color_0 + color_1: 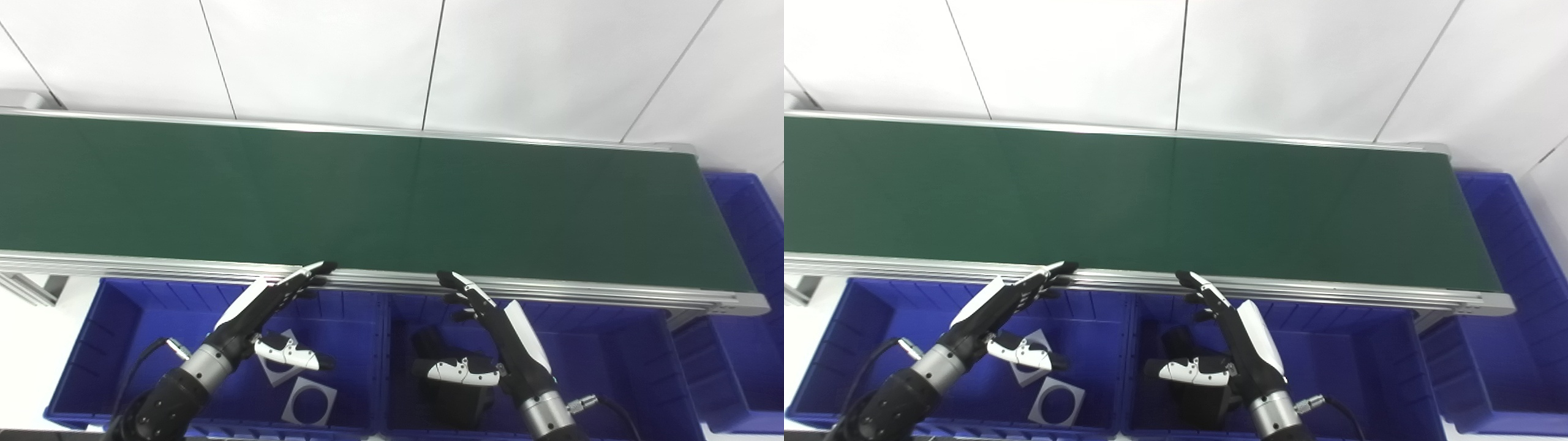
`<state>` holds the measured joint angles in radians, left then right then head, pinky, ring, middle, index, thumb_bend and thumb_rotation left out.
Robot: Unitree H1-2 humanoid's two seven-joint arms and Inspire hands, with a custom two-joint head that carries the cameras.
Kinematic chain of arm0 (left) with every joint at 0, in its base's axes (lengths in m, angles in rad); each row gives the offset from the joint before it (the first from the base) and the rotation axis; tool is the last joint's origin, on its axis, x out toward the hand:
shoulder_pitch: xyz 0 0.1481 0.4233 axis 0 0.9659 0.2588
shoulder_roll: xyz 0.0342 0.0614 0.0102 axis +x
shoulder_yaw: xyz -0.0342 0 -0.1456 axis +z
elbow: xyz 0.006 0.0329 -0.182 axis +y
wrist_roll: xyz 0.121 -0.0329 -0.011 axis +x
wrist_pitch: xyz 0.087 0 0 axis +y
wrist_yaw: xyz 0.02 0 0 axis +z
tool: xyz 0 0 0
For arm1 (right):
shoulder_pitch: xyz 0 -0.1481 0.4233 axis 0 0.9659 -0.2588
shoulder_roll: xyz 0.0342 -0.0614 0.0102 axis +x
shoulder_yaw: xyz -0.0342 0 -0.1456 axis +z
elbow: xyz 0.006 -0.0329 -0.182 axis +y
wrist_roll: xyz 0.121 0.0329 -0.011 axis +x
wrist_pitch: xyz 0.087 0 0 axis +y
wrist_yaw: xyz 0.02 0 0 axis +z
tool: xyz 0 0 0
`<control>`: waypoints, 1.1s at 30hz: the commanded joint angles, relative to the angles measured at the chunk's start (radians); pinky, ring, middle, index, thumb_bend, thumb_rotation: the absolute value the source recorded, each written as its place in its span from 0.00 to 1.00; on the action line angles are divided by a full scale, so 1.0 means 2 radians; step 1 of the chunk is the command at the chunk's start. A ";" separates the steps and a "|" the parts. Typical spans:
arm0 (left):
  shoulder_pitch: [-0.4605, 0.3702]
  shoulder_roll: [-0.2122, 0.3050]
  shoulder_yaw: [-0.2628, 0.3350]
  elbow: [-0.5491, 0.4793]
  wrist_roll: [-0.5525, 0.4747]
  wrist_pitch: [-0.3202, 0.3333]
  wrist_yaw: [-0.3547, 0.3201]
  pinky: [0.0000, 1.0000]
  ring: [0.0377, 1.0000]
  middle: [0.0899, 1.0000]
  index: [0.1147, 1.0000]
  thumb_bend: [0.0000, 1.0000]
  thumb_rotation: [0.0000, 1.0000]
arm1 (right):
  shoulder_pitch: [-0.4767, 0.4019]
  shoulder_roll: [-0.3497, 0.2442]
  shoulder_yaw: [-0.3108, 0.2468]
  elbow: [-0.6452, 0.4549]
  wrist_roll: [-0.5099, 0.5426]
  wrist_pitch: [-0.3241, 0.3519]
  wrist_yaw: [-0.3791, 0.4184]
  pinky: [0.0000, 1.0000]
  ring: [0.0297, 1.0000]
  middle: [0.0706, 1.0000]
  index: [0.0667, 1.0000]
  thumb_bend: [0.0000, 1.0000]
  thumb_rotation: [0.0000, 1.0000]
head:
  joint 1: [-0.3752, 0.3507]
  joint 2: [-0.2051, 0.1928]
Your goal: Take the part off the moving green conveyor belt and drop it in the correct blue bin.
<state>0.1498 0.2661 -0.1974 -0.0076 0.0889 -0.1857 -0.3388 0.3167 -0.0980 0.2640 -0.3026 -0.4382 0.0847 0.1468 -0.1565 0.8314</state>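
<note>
The green conveyor belt point(367, 196) runs across the view with no part on it. My left hand point(269, 312) hovers open over the left blue bin point(104, 324), fingertips near the belt's front rail. My right hand point(490, 331) is open over the middle blue bin point(612, 343), fingers stretched toward the rail. Neither hand holds anything. Two grey square plates with round holes point(309, 401) lie in the left bin. A black part point(450, 398) lies in the middle bin, partly hidden by my right hand.
A third blue bin point(747, 214) stands at the belt's right end, and another bin edge point(723, 373) shows at lower right. The aluminium rail point(551, 291) borders the belt's front. White wall panels rise behind.
</note>
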 commanded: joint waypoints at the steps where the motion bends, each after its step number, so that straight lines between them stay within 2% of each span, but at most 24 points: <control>1: -0.003 -0.004 0.009 0.001 -0.025 -0.036 0.006 0.82 0.89 0.92 0.90 0.91 0.28 | -0.003 0.002 0.001 -0.026 -0.010 0.027 0.005 0.74 0.82 0.88 0.90 0.73 0.17 | 0.000 0.000; 6: 0.002 -0.017 0.023 0.016 -0.055 -0.057 0.009 0.83 0.86 0.89 0.90 0.91 0.23 | 0.000 0.004 0.002 -0.032 -0.013 0.045 0.005 0.75 0.83 0.90 0.91 0.72 0.14 | 0.004 -0.004; 10: 0.005 -0.023 0.028 0.025 -0.057 -0.075 0.012 0.83 0.86 0.88 0.90 0.90 0.21 | 0.002 0.005 0.001 -0.028 -0.011 0.036 -0.003 0.77 0.84 0.89 0.92 0.72 0.14 | 0.006 -0.005; 17: 0.011 -0.031 0.034 0.025 -0.054 -0.079 0.018 0.82 0.86 0.88 0.89 0.90 0.19 | 0.007 0.002 0.001 -0.030 -0.014 0.031 -0.011 0.77 0.84 0.89 0.93 0.72 0.17 | 0.014 -0.007; 20: 0.011 -0.033 0.036 0.027 -0.048 -0.085 0.022 0.83 0.85 0.88 0.88 0.90 0.18 | 0.007 0.002 0.002 -0.032 -0.027 0.039 -0.012 0.77 0.84 0.89 0.93 0.71 0.18 | 0.014 -0.008; 25: 0.011 -0.031 0.037 0.029 -0.040 -0.088 0.025 0.84 0.86 0.88 0.87 0.90 0.18 | 0.007 0.006 0.001 -0.029 -0.028 0.032 -0.017 0.76 0.83 0.88 0.91 0.72 0.16 | 0.011 -0.009; 33: 0.011 -0.028 0.035 0.027 -0.014 -0.091 0.034 0.83 0.86 0.88 0.85 0.91 0.18 | 0.007 0.006 0.004 -0.027 -0.032 0.030 -0.026 0.75 0.82 0.87 0.90 0.75 0.19 | 0.014 -0.011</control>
<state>0.1796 0.2017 -0.1303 0.0616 0.0534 -0.3316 -0.2874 0.3347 -0.0945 0.2700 -0.3262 -0.4989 0.1691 0.1089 -0.1304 0.8084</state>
